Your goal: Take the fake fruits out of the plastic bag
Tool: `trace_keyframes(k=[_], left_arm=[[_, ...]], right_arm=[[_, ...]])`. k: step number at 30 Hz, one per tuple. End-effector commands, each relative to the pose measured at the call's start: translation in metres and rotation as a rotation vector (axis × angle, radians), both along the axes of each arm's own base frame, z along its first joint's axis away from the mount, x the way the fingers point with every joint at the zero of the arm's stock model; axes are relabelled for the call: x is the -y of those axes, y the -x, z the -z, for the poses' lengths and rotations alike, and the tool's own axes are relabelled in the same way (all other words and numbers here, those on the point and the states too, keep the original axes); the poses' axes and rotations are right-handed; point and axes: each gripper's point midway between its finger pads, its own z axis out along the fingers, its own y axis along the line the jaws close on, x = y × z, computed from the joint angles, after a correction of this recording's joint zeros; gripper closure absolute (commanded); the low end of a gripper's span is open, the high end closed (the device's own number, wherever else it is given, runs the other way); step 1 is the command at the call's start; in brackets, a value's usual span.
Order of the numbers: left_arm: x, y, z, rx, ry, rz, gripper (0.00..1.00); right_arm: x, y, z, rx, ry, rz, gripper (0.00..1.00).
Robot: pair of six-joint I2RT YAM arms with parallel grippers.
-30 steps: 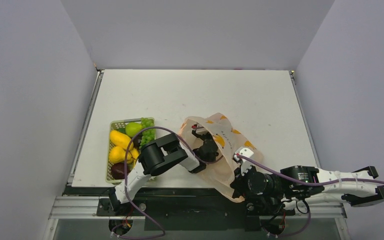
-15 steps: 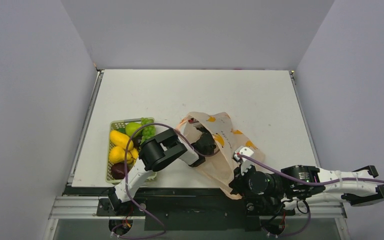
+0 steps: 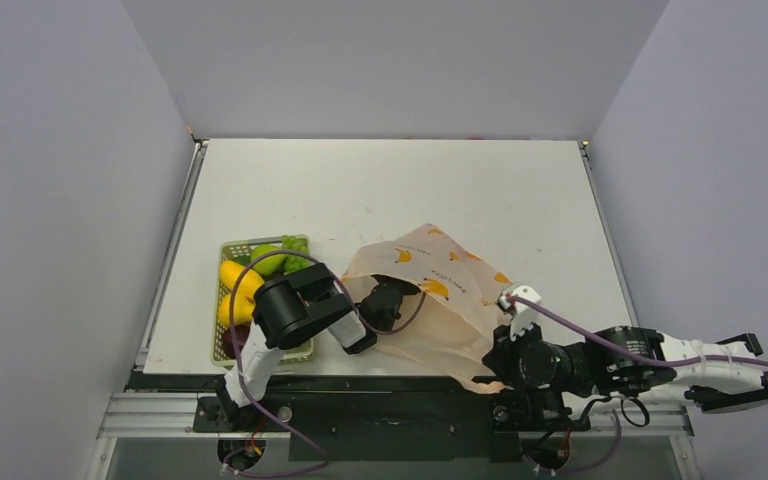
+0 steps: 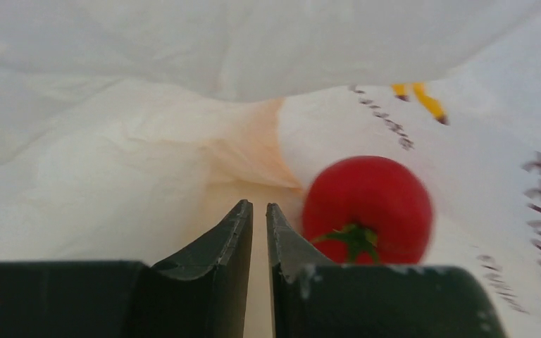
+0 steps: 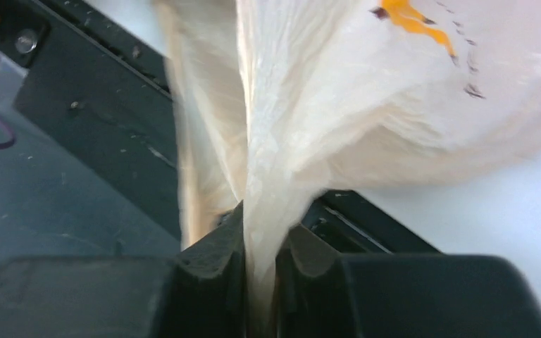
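The plastic bag (image 3: 450,290) lies on the white table (image 3: 410,190), a bit below the middle of the top view. It is peach colored with little yellow bananas printed on it. Its open mouth points to the left.

The left gripper (image 4: 258,211) is inside the mouth of the bag. In the left wrist view its two dark fingers are almost pressed together. Only a thin slit shows between them, and they hold nothing. A red fruit (image 4: 366,208) with a small green stem sits inside the bag, just right of the fingertips, in the lower middle of that view. It is close to the right finger, but I cannot tell if they touch. Crinkly bag skin is above it and on both sides.

The right gripper (image 5: 259,232) is at the lower right corner of the bag, near the bottom edge of the table. In the right wrist view its fingers are opening around a bunched fold of the bag. The fold fans out toward the top right of that view. A black rail (image 5: 77,105) shows on the left.

A green basket (image 3: 217,345) stands left of the bag, on the lower left part of the table. In it lie yellow fruits (image 3: 232,273), a green fruit (image 3: 265,262) and green grapes (image 3: 293,243). The left arm (image 3: 290,310) covers part of the basket.
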Motion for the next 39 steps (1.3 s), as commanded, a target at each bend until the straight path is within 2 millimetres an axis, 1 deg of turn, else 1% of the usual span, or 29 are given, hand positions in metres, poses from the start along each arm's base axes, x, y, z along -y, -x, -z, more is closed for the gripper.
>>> trace_keyframes(k=[1, 2, 3, 5, 7, 10, 12, 13, 15, 16, 17, 18, 19, 20, 21, 22, 23, 24, 25, 26, 29, 30, 31, 32, 35, 36, 37, 38, 39], left_arm=[[0.021, 0.025, -0.079, 0.061, 0.178, 0.206, 0.86], [0.024, 0.030, -0.083, 0.037, 0.173, 0.233, 0.82], [0.030, 0.036, -0.084, 0.022, 0.177, 0.277, 0.80], [0.037, 0.045, -0.088, -0.010, 0.192, 0.326, 0.76], [0.039, 0.051, -0.089, -0.032, 0.206, 0.348, 0.72], [0.042, 0.054, -0.084, -0.076, 0.233, 0.364, 0.70], [0.044, 0.055, -0.081, -0.094, 0.237, 0.369, 0.70], [0.045, 0.055, -0.080, -0.099, 0.237, 0.369, 0.69], [0.045, 0.054, -0.080, -0.109, 0.258, 0.364, 0.69], [0.045, 0.054, -0.079, -0.111, 0.262, 0.360, 0.69], [0.044, 0.054, -0.077, -0.116, 0.268, 0.357, 0.69], [0.043, 0.053, -0.077, -0.117, 0.271, 0.349, 0.69], [0.042, 0.053, -0.076, -0.120, 0.273, 0.345, 0.69], [0.042, 0.053, -0.076, -0.121, 0.272, 0.341, 0.69], [0.041, 0.053, -0.074, -0.127, 0.268, 0.340, 0.69], [0.041, 0.053, -0.073, -0.130, 0.267, 0.338, 0.69], [0.041, 0.053, -0.072, -0.135, 0.265, 0.337, 0.69], [0.041, 0.053, -0.072, -0.136, 0.266, 0.336, 0.68], [0.040, 0.053, -0.070, -0.141, 0.269, 0.334, 0.68], [0.040, 0.053, -0.070, -0.142, 0.271, 0.333, 0.67], [0.039, 0.054, -0.071, -0.147, 0.266, 0.331, 0.65], [0.039, 0.054, -0.070, -0.151, 0.262, 0.329, 0.65], [0.038, 0.054, -0.069, -0.157, 0.253, 0.326, 0.64], [0.038, 0.054, -0.068, -0.164, 0.243, 0.325, 0.64], [0.040, 0.055, -0.067, -0.175, 0.216, 0.333, 0.63], [0.039, 0.055, -0.067, -0.182, 0.206, 0.333, 0.62], [0.037, 0.055, -0.066, -0.186, 0.202, 0.327, 0.61], [0.035, 0.057, -0.066, -0.193, 0.199, 0.324, 0.57], [0.030, 0.058, -0.063, -0.200, 0.192, 0.316, 0.55]], right_arm=[[0.040, -0.026, -0.018, 0.056, 0.031, 0.227, 0.69], [0.041, -0.026, -0.023, 0.039, 0.006, 0.265, 0.62], [0.047, -0.029, -0.022, 0.052, 0.041, 0.290, 0.48], [0.048, -0.032, -0.026, 0.067, 0.077, 0.324, 0.34], [0.041, -0.036, -0.038, 0.106, 0.101, 0.320, 0.28], [0.030, -0.045, -0.054, 0.188, 0.154, 0.294, 0.23], [0.022, -0.052, -0.074, 0.260, 0.182, 0.255, 0.22], [0.018, -0.055, -0.089, 0.284, 0.166, 0.245, 0.21], [0.014, -0.065, -0.107, 0.390, 0.241, 0.179, 0.17], [0.004, -0.067, -0.111, 0.417, 0.253, 0.162, 0.15], [0.002, -0.071, -0.118, 0.453, 0.287, 0.122, 0.15], [-0.010, -0.072, -0.121, 0.452, 0.281, 0.105, 0.14], [-0.010, -0.078, -0.124, 0.466, 0.320, 0.087, 0.14], [-0.020, -0.079, -0.128, 0.451, 0.299, 0.076, 0.14], [-0.017, -0.087, -0.131, 0.455, 0.324, 0.085, 0.14], [-0.027, -0.086, -0.134, 0.426, 0.289, 0.064, 0.14], [-0.024, -0.093, -0.134, 0.421, 0.308, 0.064, 0.14], [-0.034, -0.091, -0.127, 0.383, 0.286, 0.021, 0.14], [-0.032, -0.096, -0.121, 0.372, 0.315, 0.010, 0.14], [-0.040, -0.093, -0.109, 0.338, 0.326, -0.036, 0.15], [-0.058, -0.087, -0.089, 0.321, 0.348, -0.150, 0.15], [-0.058, -0.086, -0.076, 0.314, 0.374, -0.168, 0.15], [-0.065, -0.088, -0.073, 0.322, 0.364, -0.189, 0.15], [-0.065, -0.091, -0.061, 0.313, 0.387, -0.195, 0.15], [-0.079, -0.104, -0.047, 0.326, 0.388, -0.160, 0.16], [-0.078, -0.109, -0.044, 0.336, 0.404, -0.130, 0.16], [-0.071, -0.123, -0.042, 0.388, 0.465, -0.061, 0.18], [-0.063, -0.132, -0.041, 0.422, 0.506, -0.002, 0.21], [-0.046, -0.147, -0.042, 0.499, 0.608, 0.096, 0.32]])
